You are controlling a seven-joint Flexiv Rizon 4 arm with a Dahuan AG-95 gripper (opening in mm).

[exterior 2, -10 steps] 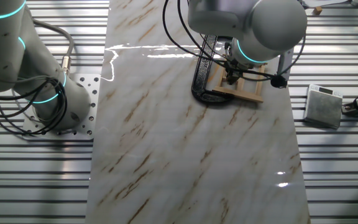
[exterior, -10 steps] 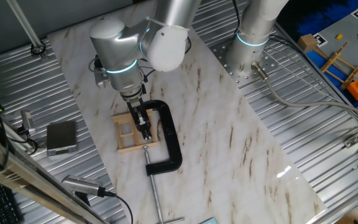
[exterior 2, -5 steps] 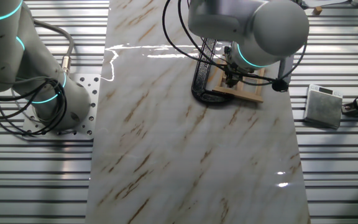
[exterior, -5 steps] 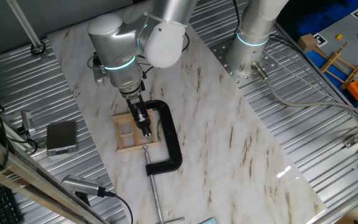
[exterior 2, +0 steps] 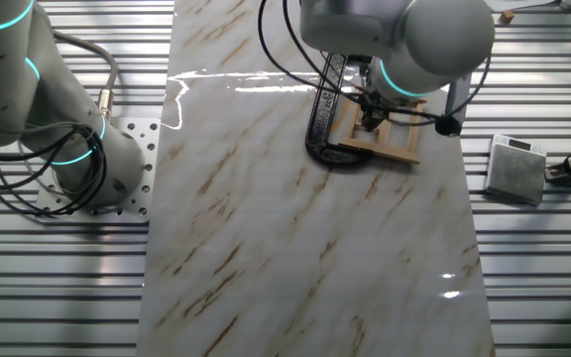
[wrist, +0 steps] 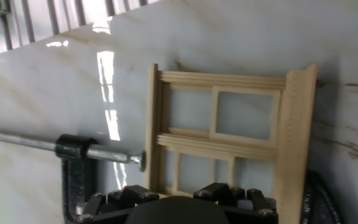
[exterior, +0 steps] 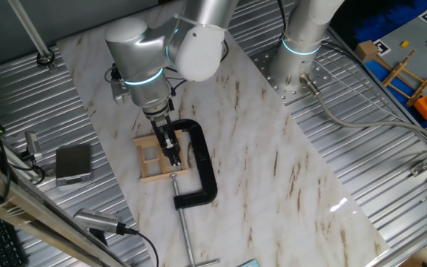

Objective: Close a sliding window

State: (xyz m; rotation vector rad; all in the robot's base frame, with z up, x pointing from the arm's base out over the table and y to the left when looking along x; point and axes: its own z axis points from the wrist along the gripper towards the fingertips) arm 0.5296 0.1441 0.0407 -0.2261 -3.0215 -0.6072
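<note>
The sliding window (exterior: 154, 157) is a small light-wood frame with crossbars, lying flat on the marble board. It also shows in the other fixed view (exterior 2: 393, 142) and fills the hand view (wrist: 229, 149). My gripper (exterior: 172, 153) points down onto the window's right side, next to the clamp, with its black fingers close together and nothing between them. In the other fixed view the gripper (exterior 2: 370, 121) stands over the frame's near rail. In the hand view only the hand's black housing shows at the bottom edge, and the fingertips are hidden.
A black C-shaped clamp (exterior: 203, 165) wraps the window's right side, and its screw rod (wrist: 48, 144) reaches the frame's edge. A grey box (exterior: 73, 163) sits on the ribbed metal to the left. A second arm's base (exterior: 299, 59) stands at the back.
The arm's upper joints shifted slightly. The gripper stays at the same spot on the window, and the window and clamp have not visibly moved.
</note>
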